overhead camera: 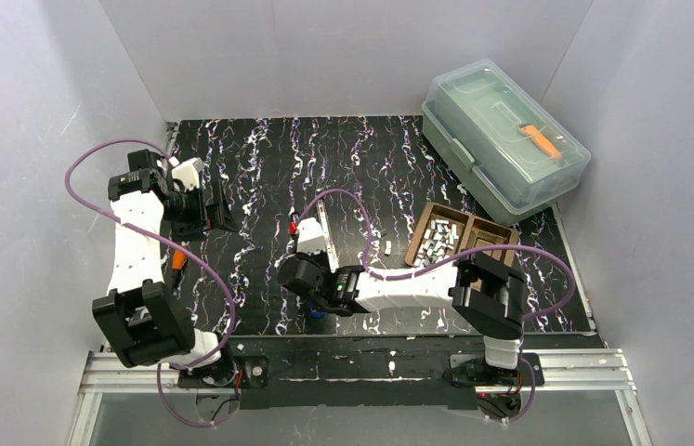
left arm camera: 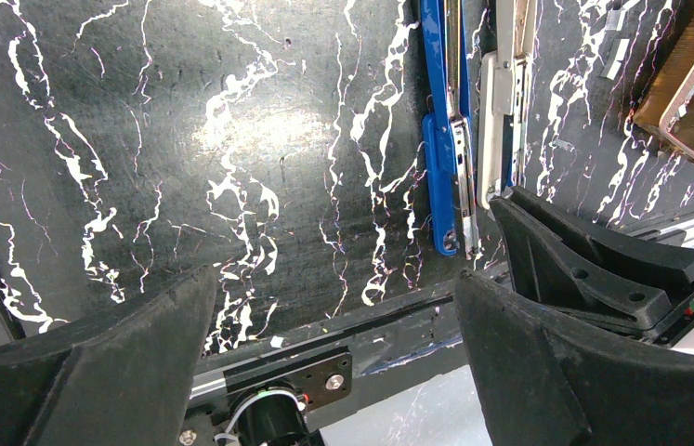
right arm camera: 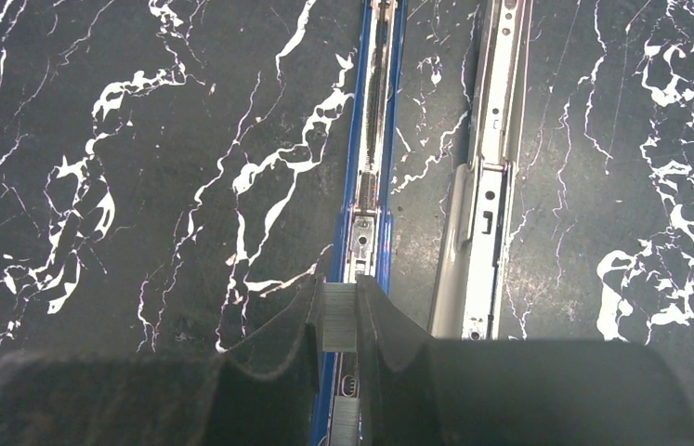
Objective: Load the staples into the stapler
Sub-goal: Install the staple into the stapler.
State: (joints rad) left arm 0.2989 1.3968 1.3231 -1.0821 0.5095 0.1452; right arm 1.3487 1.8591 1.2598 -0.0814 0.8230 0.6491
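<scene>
The stapler (right arm camera: 373, 177) lies opened flat, its blue magazine channel beside its grey top arm (right arm camera: 490, 214). My right gripper (right arm camera: 338, 302) is shut on a short silvery staple strip (right arm camera: 338, 321), held just over the channel's near end. Another strip (right arm camera: 344, 423) lies in the channel below the fingers. In the top view the right gripper (overhead camera: 304, 265) sits over the stapler (overhead camera: 326, 223). More staples (overhead camera: 438, 240) fill a wooden tray (overhead camera: 501, 243). My left gripper (left arm camera: 333, 307) is open and empty, left of the stapler (left arm camera: 443, 139); it shows in the top view too (overhead camera: 222, 209).
A lidded clear plastic box (overhead camera: 505, 139) stands at the back right. A loose staple strip (overhead camera: 387, 247) lies between stapler and tray. An orange-handled tool (overhead camera: 178, 260) lies by the left arm. Grey walls enclose the black marbled mat (overhead camera: 259, 167).
</scene>
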